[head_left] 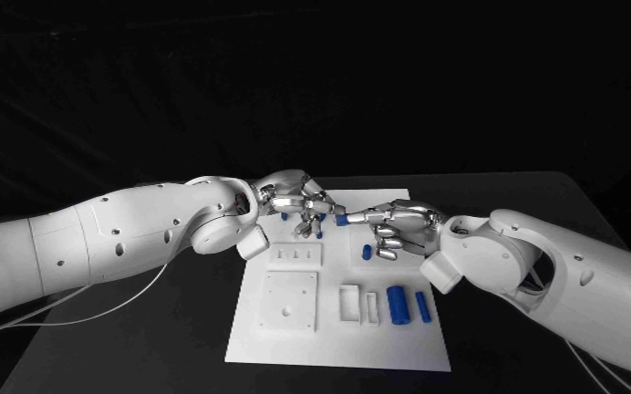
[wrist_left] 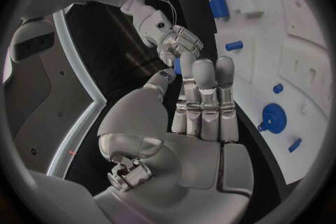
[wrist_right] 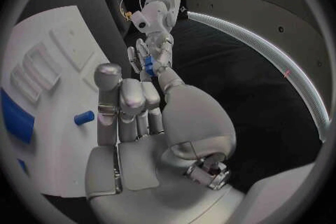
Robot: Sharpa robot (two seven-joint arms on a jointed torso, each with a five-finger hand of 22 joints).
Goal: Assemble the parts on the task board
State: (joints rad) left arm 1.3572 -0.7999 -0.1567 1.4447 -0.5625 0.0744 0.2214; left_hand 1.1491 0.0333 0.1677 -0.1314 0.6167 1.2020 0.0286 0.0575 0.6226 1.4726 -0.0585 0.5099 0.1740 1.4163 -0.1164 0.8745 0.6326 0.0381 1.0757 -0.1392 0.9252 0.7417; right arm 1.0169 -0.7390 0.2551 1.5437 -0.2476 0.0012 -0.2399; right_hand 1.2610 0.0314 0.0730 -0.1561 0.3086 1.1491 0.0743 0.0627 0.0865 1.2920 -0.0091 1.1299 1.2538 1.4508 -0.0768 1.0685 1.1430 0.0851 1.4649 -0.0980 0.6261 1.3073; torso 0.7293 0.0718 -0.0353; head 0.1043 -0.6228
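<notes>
Parts for the assembly lie scattered on the white task board at the centre of the black table, where we see the robot's two hands meeting above the board's far end. Between them sits a small blue part, and we see the left hand pinching it at the fingertips, its remaining fingers curled in beneath. The right hand reaches in from the other side, fingers bent toward the same piece; from the right wrist view the blue part appears framed by both hands' fingertips, though we cannot tell whether the right hand actually touches it. On the board's near end, a large blue cylinder and a slimmer blue cylinder lie side by side, close but apart. A short blue peg stands just beside the right hand. From the left wrist view we also see a round blue disc part seated in the board.
</notes>
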